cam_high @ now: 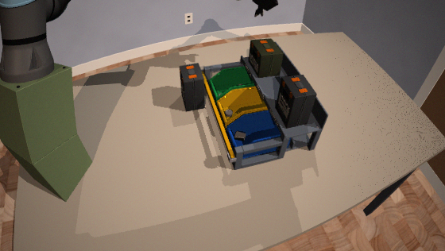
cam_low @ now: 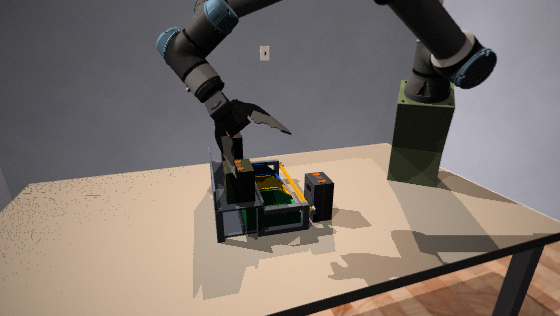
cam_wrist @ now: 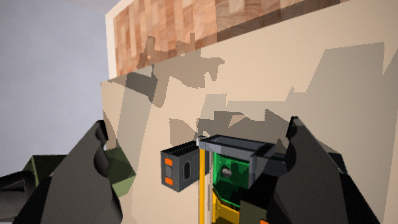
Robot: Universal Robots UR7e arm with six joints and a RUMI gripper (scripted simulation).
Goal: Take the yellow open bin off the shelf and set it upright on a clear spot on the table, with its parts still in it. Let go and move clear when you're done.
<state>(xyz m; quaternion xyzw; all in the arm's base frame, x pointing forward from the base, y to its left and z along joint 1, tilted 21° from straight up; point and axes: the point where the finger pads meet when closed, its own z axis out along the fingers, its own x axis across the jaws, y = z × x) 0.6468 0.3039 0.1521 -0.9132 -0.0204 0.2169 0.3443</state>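
Observation:
The yellow open bin sits in the grey shelf, between the green bin and the blue bin. A small grey round part shows in the yellow bin near its front. My gripper is open and empty, tilted above the shelf and its upright cases. Only a bit of it shows at the top edge in the top view. In the wrist view the yellow bin is cut off by the bottom edge.
A yellow bar runs along the shelf's front. A dark case stands before it. A green case and another dark case stand on the shelf's rear level. The arm's green pedestal stands opposite the shelf's front.

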